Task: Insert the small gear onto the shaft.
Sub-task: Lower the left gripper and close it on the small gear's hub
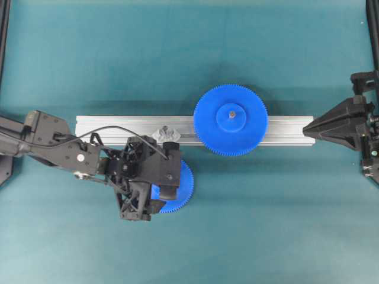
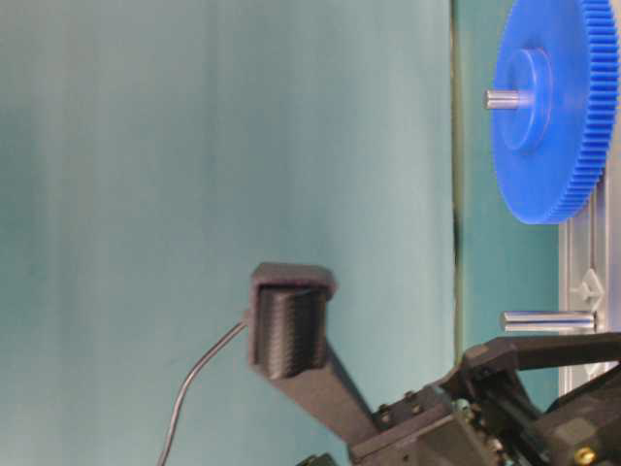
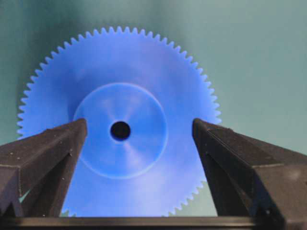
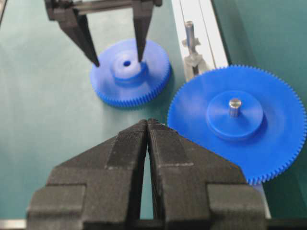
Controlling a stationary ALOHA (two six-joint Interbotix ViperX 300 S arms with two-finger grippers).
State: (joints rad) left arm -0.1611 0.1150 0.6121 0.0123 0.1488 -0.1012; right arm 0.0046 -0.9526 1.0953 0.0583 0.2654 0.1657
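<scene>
The small gear [image 3: 120, 72] lies flat on the teal mat just in front of the rail, its round hub and centre hole facing up. My left gripper [image 3: 139, 127] hangs over it, open. The fingers [image 4: 140, 48] stand on either side of the hub without pinching it. In the overhead view the left arm covers most of the small gear [image 1: 186, 183]. The shaft [image 1: 167, 132], a thin grey pin on a shiny base, stands bare on the rail beside the left gripper. My right gripper [image 4: 147, 122] is shut and empty at the rail's right end [image 1: 311, 127].
The larger blue gear [image 1: 231, 120] sits on its own pin on the aluminium rail [image 1: 118, 124], right of the shaft [image 4: 190, 31]. Its teeth come close to the small gear [image 4: 129, 72]. Black frame posts stand at the mat's left and right edges.
</scene>
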